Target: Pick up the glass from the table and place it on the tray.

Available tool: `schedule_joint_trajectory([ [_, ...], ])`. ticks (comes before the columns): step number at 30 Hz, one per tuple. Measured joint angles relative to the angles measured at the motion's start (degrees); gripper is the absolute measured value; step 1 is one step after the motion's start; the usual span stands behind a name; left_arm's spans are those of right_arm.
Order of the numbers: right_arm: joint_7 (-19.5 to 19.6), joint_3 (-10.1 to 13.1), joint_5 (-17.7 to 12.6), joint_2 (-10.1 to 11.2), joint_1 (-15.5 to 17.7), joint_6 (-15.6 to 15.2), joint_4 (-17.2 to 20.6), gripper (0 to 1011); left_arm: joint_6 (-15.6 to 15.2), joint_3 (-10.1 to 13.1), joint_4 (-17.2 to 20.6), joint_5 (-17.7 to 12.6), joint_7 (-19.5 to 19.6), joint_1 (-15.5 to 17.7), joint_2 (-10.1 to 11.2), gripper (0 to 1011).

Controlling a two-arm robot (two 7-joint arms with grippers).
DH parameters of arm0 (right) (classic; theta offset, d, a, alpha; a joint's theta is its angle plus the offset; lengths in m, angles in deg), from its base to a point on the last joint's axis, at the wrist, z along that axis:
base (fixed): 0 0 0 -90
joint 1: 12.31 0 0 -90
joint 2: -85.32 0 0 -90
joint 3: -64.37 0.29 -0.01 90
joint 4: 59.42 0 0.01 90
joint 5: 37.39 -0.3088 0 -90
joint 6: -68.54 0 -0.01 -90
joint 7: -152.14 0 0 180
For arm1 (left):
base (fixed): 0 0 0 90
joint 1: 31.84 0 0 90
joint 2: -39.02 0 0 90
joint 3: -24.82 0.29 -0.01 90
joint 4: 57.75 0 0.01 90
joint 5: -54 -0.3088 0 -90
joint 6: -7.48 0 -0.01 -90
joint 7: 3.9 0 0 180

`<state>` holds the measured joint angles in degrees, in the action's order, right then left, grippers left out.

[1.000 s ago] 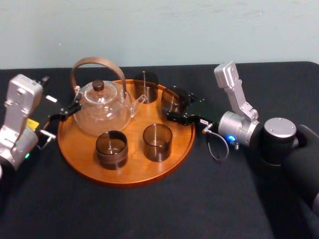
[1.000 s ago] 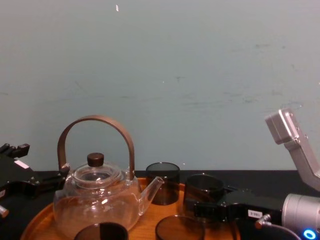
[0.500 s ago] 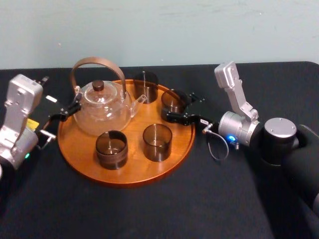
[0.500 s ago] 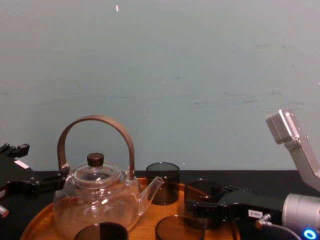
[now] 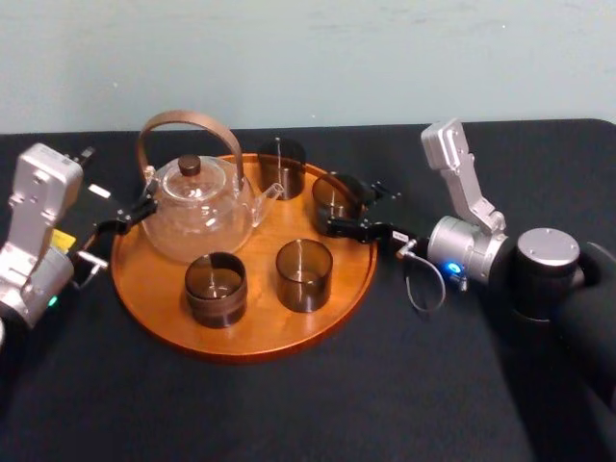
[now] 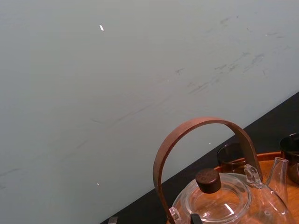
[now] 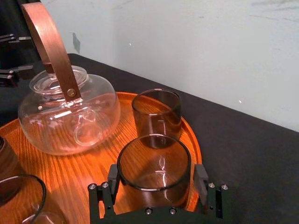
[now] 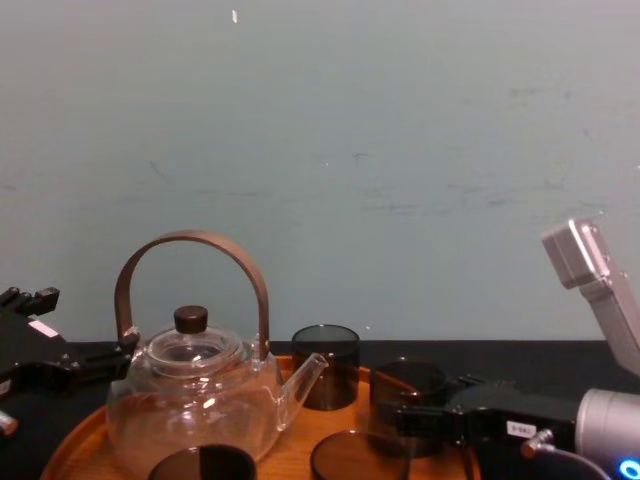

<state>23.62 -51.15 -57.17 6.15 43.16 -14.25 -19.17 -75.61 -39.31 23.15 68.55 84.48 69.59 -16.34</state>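
We judge the placing all but done. The glass [image 5: 334,197] stands upright on the tray [image 5: 260,322], just inside its right rim and not on the worktop [image 5: 289,414]. That spot keeps it apart from the teapot [image 5: 197,207] and near the rear glass [image 5: 281,159]. The right pincer [image 7: 158,182] reaches in low from the right. It is opened barely wider than the glass, one jaw on each side, which should allow a straight pull back without tipping it. The left pincer [image 5: 135,212], jaws apart, waits at the tray's left rim beside the teapot, out of the way.
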Motion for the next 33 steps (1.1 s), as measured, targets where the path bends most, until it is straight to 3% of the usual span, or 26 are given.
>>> schedule_joint_trajectory([
  [9,0.45,0.57,-0.50,2.53,2.73,-2.93,4.63,1002,0.00,0.00,0.00,0.00,0.00,0.00,0.00,1010],
  [21,0.41,1.38,-2.21,6.28,6.99,-4.49,11.08,1002,0.00,0.00,0.00,0.00,0.00,0.00,0.00,1010],
  [27,0.83,3.11,-4.65,9.26,10.21,-4.96,16.07,1002,0.00,0.00,0.00,0.00,0.00,0.00,0.00,1010],
  [33,1.99,5.24,-6.84,11.39,12.14,-4.99,18.48,1002,0.00,0.00,0.00,0.00,0.00,0.00,0.00,1010],
])
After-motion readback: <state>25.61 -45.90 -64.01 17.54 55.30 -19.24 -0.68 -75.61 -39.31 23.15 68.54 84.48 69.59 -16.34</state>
